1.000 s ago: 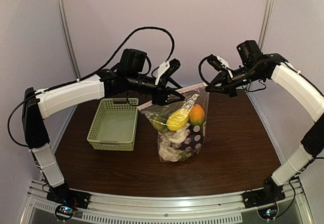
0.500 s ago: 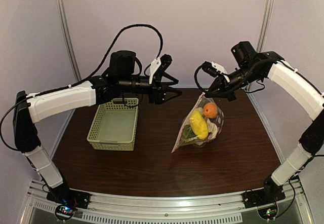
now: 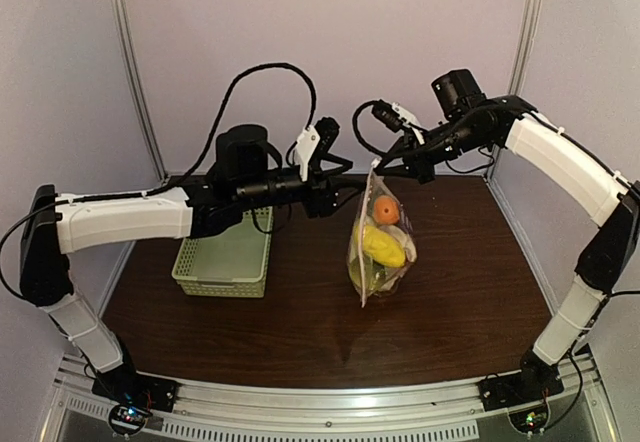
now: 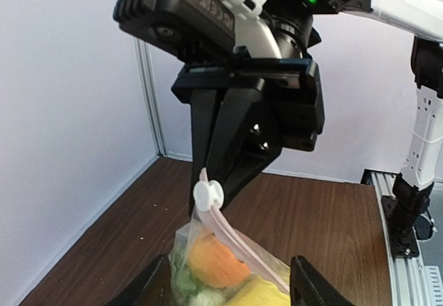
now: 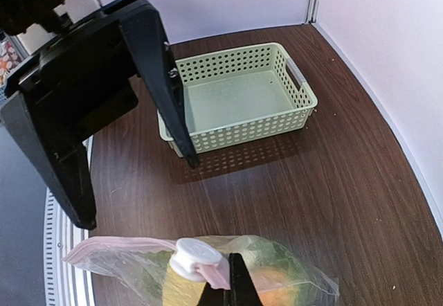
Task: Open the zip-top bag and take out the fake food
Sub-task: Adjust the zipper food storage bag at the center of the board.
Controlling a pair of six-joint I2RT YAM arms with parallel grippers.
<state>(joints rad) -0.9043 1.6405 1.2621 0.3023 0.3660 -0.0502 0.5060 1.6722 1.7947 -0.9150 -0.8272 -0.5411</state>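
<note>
Left jaws, apart, now closer to the zip-top bag [image 3: 380,254] — its zip edge clamped between the right jaws.

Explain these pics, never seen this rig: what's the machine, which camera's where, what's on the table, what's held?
Two robot arms bolted at the near edge of a table, each ending in a two-finger gripper. The wide picture comes from a fixed camera above and behind them; the other two from cameras on the wrists, each looking at the opposite gripper. On the table stands a pale green basket. The right gripper is shut on the top edge of the zip-top bag, by its white slider; the bag hangs below with the fake food inside. The left gripper is open near the bag, holding nothing.
</note>
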